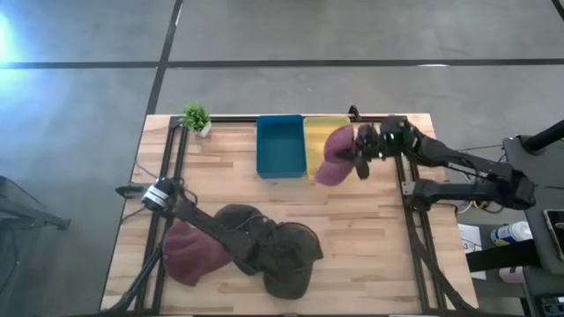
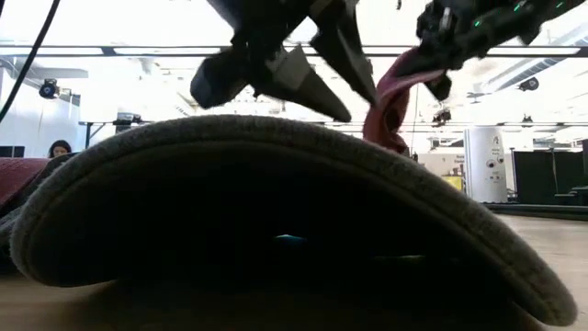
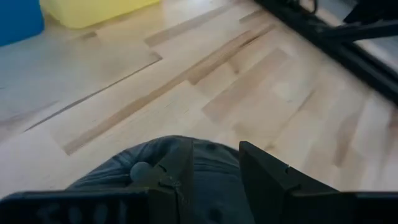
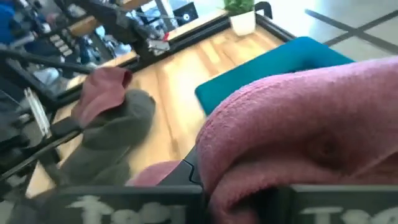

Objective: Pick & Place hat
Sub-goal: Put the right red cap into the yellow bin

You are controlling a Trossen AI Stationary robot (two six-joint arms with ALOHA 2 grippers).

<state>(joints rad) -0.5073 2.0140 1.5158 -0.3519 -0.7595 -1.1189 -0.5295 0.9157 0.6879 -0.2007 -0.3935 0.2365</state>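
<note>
A dark grey hat [image 1: 286,255] lies crown up on the table near the front edge and fills the low view [image 2: 276,211]. My left gripper [image 3: 214,168] stands open just over its crown [image 3: 211,155], fingers slanting down. A second dark hat lies beside the grey one, on its left, and a maroon hat beyond that. My right gripper [image 1: 363,158] is shut on another maroon hat [image 1: 335,157], held in the air over the near end of the yellow bin [image 1: 319,128]. My left gripper: I cannot tell whether its fingertips [image 2: 344,115] touch the grey hat's crown. My right gripper holds the maroon hat from the table's right side. The cloth [image 4: 298,124] bulges over the fingers and hides the place of contact. The hat hangs slack below the gripper [image 2: 390,110], lifted clear of table and bin.
A blue bin [image 1: 280,145] stands beside the yellow one at the table's far edge, with a small potted plant [image 1: 196,117] at the far left corner. Black frame rails [image 1: 414,229] run along both sides. Bare wood lies between the bins and the hats. A person [image 2: 60,147] shows far behind.
</note>
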